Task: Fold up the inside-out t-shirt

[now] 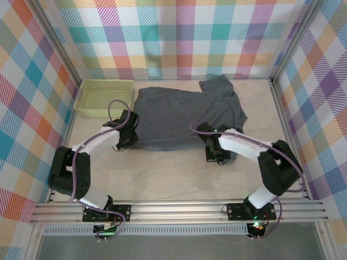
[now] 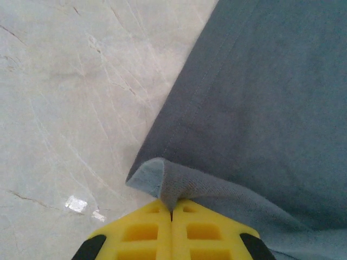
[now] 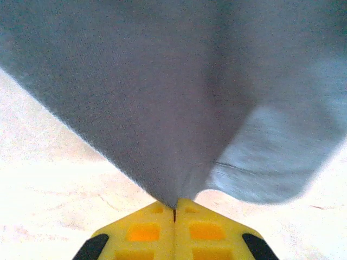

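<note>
Fingers are hard to make out from above, where the left gripper (image 1: pixel 129 135) and right gripper (image 1: pixel 215 150) sit at the two near corners of the t-shirt (image 1: pixel 184 114). It lies spread on the table (image 1: pixel 173 176), just beside a basket (image 1: pixel 82 100) at the far left.

Left wrist view: yellow fingers (image 2: pixel 141 235) are pressed together, pinching a corner of the t-shirt (image 2: pixel 260 108), its hem stitching showing.

Right wrist view: fingers (image 3: pixel 206 230) are clamped on a corner of the blurred t-shirt (image 3: pixel 162 97).

Green mesh basket (image 1: pixel 104 98) on marbled table (image 1: pixel 179 179)
</note>
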Motion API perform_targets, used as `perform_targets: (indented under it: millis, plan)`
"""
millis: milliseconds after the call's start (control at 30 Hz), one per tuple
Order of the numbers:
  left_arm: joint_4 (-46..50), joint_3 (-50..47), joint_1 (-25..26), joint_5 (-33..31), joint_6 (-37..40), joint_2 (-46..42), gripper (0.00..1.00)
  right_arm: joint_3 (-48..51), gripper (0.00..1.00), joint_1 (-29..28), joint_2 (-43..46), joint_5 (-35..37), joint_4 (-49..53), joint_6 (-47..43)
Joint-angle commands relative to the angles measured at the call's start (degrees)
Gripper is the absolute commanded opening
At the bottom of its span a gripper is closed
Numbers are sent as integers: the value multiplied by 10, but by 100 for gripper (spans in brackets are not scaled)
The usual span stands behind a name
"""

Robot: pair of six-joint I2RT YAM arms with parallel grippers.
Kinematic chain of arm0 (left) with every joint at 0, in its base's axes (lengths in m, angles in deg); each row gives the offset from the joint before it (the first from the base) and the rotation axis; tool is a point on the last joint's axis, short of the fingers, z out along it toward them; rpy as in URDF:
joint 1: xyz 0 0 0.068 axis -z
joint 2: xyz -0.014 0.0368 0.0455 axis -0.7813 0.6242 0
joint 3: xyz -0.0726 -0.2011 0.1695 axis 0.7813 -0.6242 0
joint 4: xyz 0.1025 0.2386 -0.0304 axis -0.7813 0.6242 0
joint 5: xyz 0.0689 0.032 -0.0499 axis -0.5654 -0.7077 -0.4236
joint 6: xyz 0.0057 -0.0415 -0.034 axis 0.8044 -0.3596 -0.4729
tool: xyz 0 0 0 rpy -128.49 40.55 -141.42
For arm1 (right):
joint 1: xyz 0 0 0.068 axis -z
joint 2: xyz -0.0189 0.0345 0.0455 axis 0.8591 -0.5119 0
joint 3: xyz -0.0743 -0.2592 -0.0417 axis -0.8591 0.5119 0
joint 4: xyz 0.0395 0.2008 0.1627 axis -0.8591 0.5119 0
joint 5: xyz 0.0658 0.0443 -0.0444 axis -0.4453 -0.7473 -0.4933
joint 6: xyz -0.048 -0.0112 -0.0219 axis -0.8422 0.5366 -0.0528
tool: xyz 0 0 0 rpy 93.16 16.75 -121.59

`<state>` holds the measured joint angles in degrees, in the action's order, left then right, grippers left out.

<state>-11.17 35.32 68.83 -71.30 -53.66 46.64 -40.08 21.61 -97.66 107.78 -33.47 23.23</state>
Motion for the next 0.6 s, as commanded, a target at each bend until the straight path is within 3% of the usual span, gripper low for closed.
perform_targets:
  millis: [0,167,300,467,567]
  plan:
    - [17,-7,-7,10,6,-38,0,-28,1,-6,52,60,80,20]
    - [27,-19,6,12,-2,-89,0,-65,0,-17,91,89,138,8]
    - [36,-37,12,-3,-6,-127,0,-93,0,-44,93,62,110,-34]
    - [31,-51,14,6,-7,-115,0,-170,0,-60,12,-49,34,-82]
    - [23,-55,17,15,-7,-107,0,-244,0,-59,-72,-71,5,-119]
